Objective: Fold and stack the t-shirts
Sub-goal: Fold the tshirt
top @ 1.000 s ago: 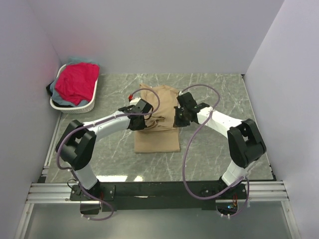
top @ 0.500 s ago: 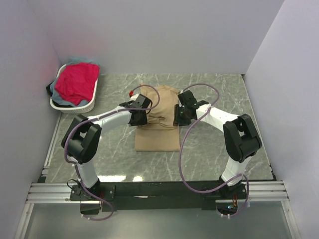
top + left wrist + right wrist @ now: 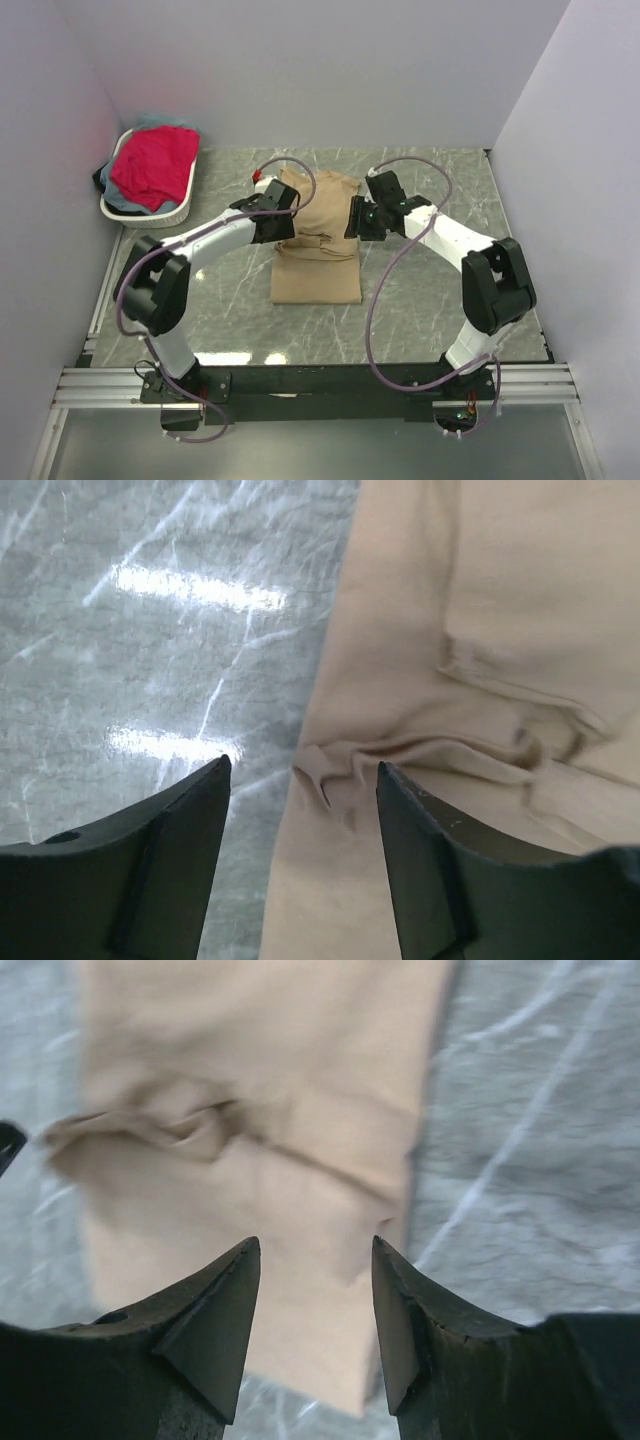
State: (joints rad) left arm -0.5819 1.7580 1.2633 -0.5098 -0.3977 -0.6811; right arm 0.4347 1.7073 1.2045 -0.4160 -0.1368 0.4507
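Your L gripper (image 3: 303,765) is spread, nothing pinched. The tan t-shirt (image 3: 318,255) lies on the table (image 3: 440,300) right under it, w/ a wrinkled side edge of the cloth between the fingertips. Your R gripper (image 3: 315,1245) is spread too & empty, over the shirt's opposite edge: in its wrist view, cloth is below and left, bare table right. There's a red-pink t-shirt (image 3: 152,165) in the white basket (image 3: 150,218), well apart, off to the L gripper's left

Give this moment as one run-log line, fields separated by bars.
step: fold tan shirt | left gripper: open over left edge | right gripper: open over right edge | basket: red shirt on top
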